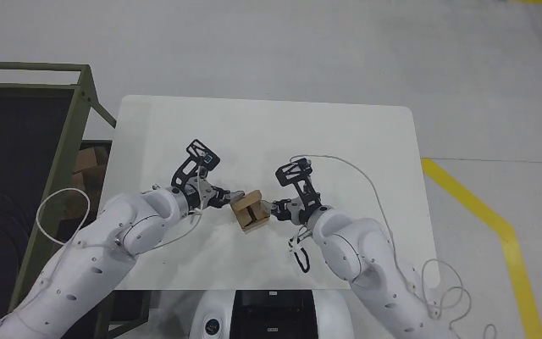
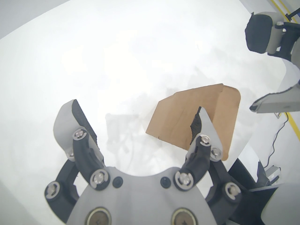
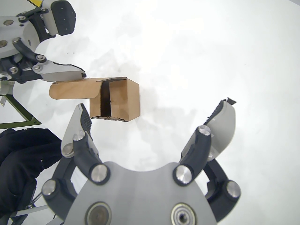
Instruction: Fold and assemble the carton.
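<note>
A small brown carton (image 1: 251, 210) lies near the table's middle, between the two grippers. In the right wrist view the carton (image 3: 121, 99) shows an end with a dark gap between its flaps, and one long flap sticks out sideways. My left gripper (image 1: 223, 202) is open beside that flap; one of its fingers (image 3: 68, 74) rests along the flap's edge. In the left wrist view the carton (image 2: 173, 115) sits partly behind one finger (image 2: 202, 122). My right gripper (image 3: 152, 111) is open at the carton's other end, with one fingertip (image 3: 80, 112) close to it.
The white table (image 1: 339, 136) stretches bare behind the carton. A green metal frame (image 1: 80, 110) holding cardboard stands off the table's left side. A yellow floor line (image 1: 474, 203) runs on the right. Cables trail from both arms.
</note>
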